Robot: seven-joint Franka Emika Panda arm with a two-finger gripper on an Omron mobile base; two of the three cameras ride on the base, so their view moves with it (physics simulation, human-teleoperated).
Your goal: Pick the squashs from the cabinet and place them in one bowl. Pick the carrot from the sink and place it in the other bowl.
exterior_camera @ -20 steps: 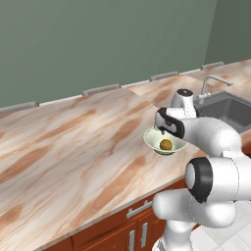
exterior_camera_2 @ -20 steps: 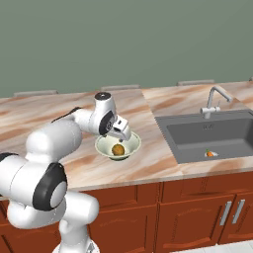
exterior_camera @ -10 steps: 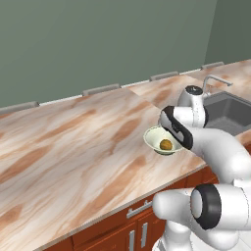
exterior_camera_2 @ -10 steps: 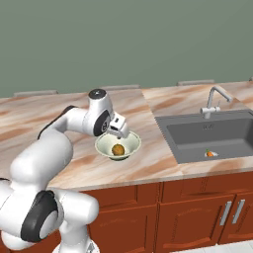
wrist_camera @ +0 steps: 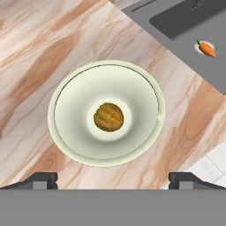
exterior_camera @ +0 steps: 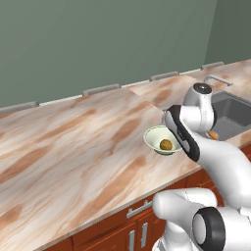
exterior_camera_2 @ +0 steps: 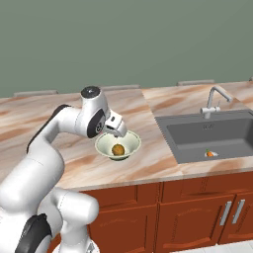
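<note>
1. The desk spreads below the fingers, pink-brown marble, carrying the bowl straight under them and the sink off to one side.
2. The sink lies well apart from the fingers: in the right base view it is away to the right of the bowl, and in the hand view it cuts across the upper right corner.
3. The bowl, pale green-cream, sits directly beneath the fingers, upright on the desk, and near the desk's front edge in both base views.
4. The fingers stand wide apart and hold nothing; their two dark tips flank the bowl's near rim, hovering above it without touching.
5. The squash, here brownish-yellow and ribbed, rests in the bowl's middle, ahead of the fingers and centred between them.
6. The carrot is the thing the coming move likely turns on: it lies on the sink floor, far off toward the upper right of the fingers in the hand view, its long axis running slantwise with the leafy end nearer the bowl. By my reckoning the fingers must travel sideways over the sink rim and then drop.
</note>
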